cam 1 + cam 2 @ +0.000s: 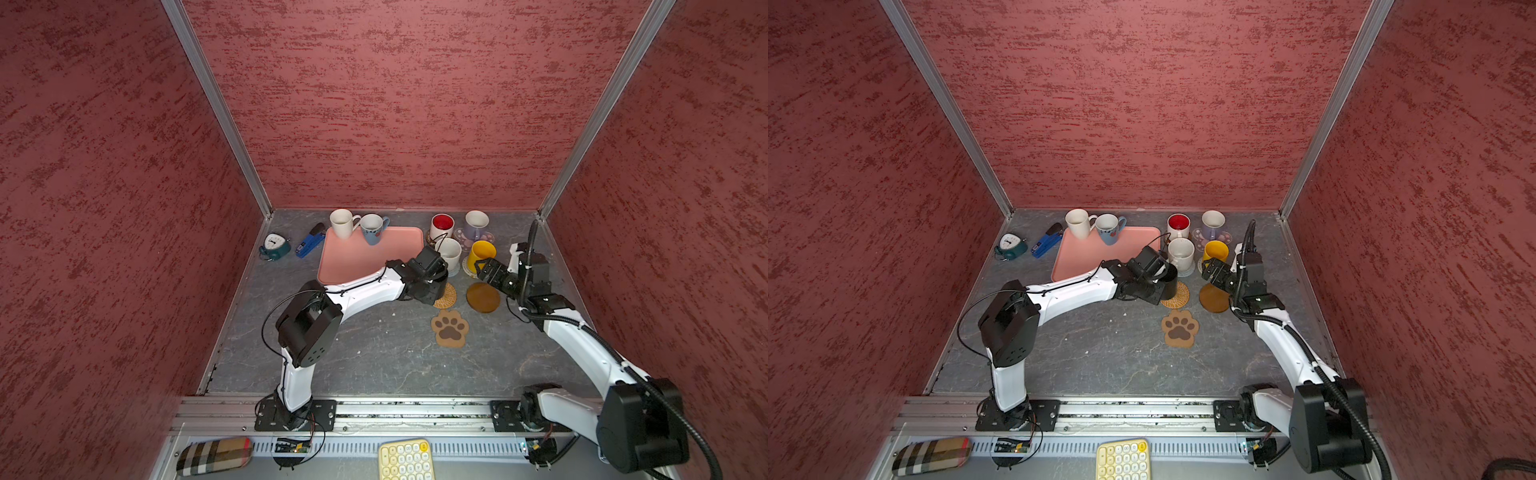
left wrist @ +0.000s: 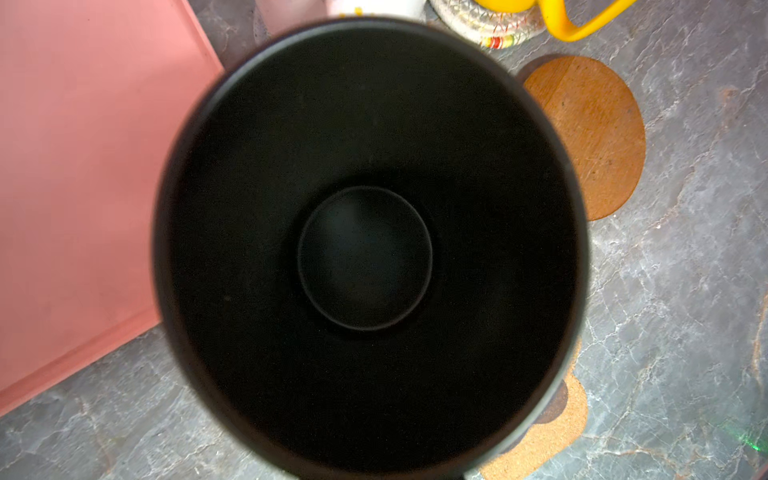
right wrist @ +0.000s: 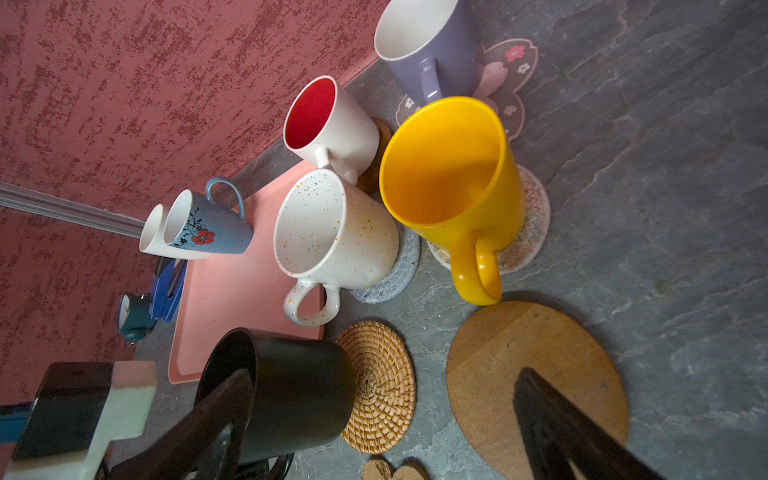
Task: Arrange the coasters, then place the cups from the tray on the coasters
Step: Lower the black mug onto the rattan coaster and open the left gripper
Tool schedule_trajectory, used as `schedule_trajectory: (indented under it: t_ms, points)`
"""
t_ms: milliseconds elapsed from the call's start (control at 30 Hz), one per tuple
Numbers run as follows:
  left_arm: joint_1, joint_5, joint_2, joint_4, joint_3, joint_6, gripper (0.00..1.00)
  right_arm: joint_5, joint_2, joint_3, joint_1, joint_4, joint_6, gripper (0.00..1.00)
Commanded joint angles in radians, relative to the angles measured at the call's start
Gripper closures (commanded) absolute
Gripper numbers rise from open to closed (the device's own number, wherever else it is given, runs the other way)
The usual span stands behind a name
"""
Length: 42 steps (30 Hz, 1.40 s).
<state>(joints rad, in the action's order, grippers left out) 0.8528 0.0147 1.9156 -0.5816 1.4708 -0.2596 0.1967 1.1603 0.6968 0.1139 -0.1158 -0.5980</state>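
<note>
step: black mug (image 3: 299,390) onto rattan coaster (image 3: 382,386) | left gripper (image 1: 1160,277) grasping mug, overlapping coaster's left edge, right of tray (image 1: 1084,257) | do: shift right, centre, lower level, then release | right gripper (image 1: 1209,269) spread, empty, over brown disc (image 1: 1210,301)

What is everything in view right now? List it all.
Tray: one, salmon pink, back of table, left of centre.
Mugs on tray: two, far edge: white mug, blue mug.
Mugs on coasters: four, right of tray: red-lined mug, lavender mug, speckled mug, yellow mug.
Black mug: one, in left hand, beside rattan coaster.
Coasters under mugs: four: amber coaster, flower coaster, grey coaster, beige coaster.
Bare coasters: three, nearer the front: rattan coaster, amber disc, paw coaster.
Clock: one, teal, left of tray.
Stapler: one, blue, between clock and tray.
Keypad: one, pale yellow, front edge.
Case: one, plaid, front edge, left.
Left hand: shut on black mug.
Right hand: open, by yellow mug and amber disc.
</note>
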Motion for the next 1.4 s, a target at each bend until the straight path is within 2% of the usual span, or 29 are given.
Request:
schedule_trajectory:
  t_ms: [0, 500, 1367]
  points:
    - [0.001, -0.015, 0.005, 0.094, 0.049, 0.022, 1.00, 0.014, 0.009, -0.009, -0.008, 0.041, 0.007, 0.01]
    - [-0.005, -0.038, 0.064, 0.136, 0.058, 0.007, 1.00, 0.017, 0.013, -0.004, -0.012, 0.037, 0.021, 0.01]
    - [-0.005, -0.048, 0.083, 0.176, 0.066, -0.050, 1.00, 0.015, -0.001, -0.012, -0.018, 0.019, 0.036, 0.01]
